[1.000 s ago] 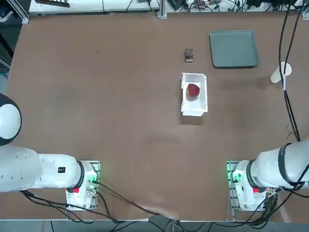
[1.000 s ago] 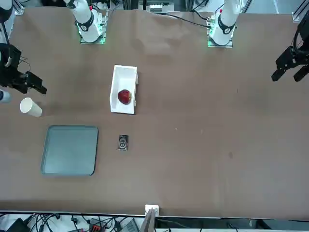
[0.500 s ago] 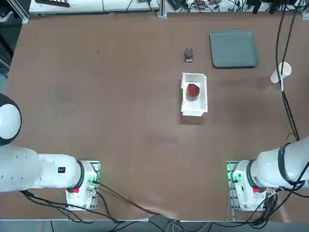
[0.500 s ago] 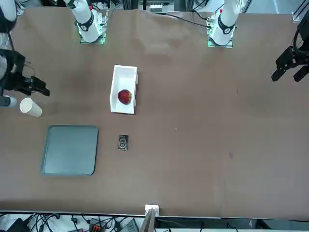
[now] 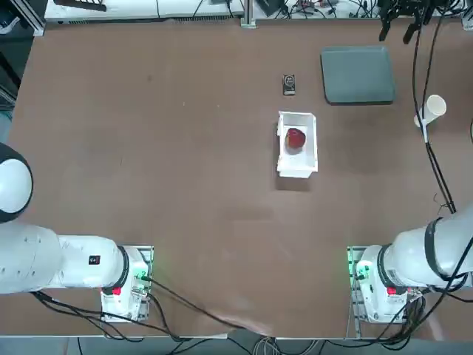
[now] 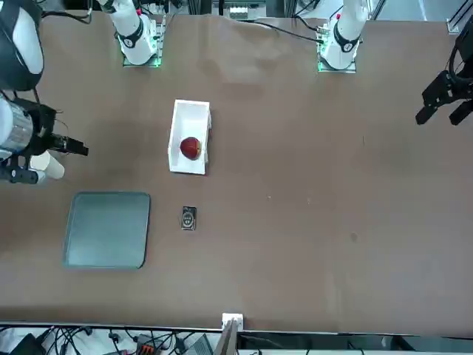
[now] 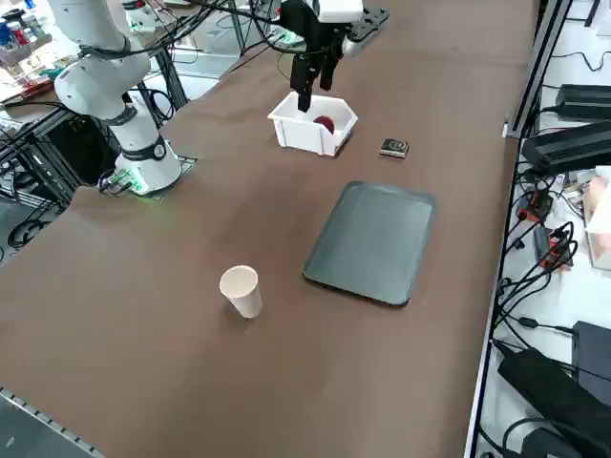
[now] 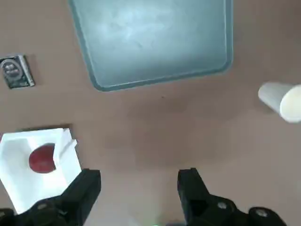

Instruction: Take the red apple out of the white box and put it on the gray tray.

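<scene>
Hovering high above the bench (image 5: 185,163), the right hand (image 8: 138,186) has its fingers (image 8: 84,188) spread wide and grips nothing. The apple (image 5: 295,138) lies inside the box (image 5: 297,164), towards the end of it that faces the tray (image 5: 358,74); the tray is bare and well apart from the box. A small dark tag (image 5: 289,84) lies beside the tray, off the box's end, and a paper cup (image 5: 430,109) stands beside the tray on the side away from the box. Judged risks: the thin-walled box looks light, so a finger landing on its rim could tip or drag it; the round apple could roll off the pads if gripped off-centre; a low carry towards the tray could clip the cup or tag.
</scene>
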### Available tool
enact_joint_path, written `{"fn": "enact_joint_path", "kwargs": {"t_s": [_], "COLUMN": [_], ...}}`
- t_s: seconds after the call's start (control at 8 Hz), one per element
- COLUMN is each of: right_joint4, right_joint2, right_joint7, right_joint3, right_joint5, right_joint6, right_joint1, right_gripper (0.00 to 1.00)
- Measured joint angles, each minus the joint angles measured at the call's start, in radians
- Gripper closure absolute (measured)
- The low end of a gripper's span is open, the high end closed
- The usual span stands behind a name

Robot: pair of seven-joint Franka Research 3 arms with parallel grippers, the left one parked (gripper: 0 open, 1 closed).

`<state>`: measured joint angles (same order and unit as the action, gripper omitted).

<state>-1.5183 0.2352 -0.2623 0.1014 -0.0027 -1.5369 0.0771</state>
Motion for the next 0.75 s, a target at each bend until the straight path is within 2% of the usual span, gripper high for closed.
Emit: {"fn": "enact_joint_path", "kwargs": {"t_s": [0.25,0.5,0.75], "right_joint4": [-0.137,-0.333,-0.434], "right_joint2": [-0.076,-0.201,-0.276], "right_joint7": [-0.194,-0.332,-0.47], "right_joint3": [0.009,0.012,0.014], "right_joint5": [0.0,0.0,0.001], "right_joint6": [-0.114,-0.235,-0.261], "right_joint1": [-0.009,-0.019,-0.045], "right_gripper": [0.0,0.0,0.0]}}
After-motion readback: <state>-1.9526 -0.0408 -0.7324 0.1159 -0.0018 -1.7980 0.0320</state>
